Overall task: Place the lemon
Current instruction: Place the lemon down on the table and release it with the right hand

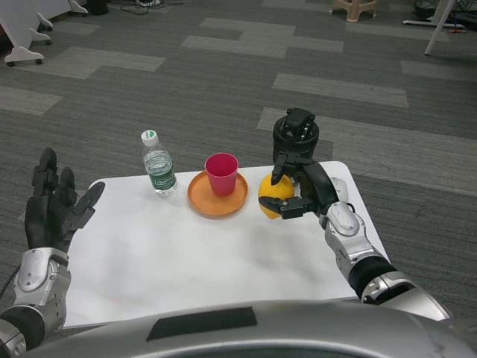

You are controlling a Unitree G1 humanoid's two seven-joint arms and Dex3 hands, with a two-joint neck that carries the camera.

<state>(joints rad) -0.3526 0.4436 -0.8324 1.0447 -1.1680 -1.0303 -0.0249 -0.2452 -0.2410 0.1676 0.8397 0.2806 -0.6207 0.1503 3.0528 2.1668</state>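
1 head view, angled down over table (186,253)

Floor (223,82): dark grey carpet tiles, interrupted by lighter grey rectangular patches (339,88) laid in staggered rows. White rectangular surface (186,261) stands in the foreground. Beyond its far left corner, white furniture bases (26,37) sit on the carpet. Beyond its far right corner stand a beige stool (354,7) and a white slanted leg (438,26). Lighting even.
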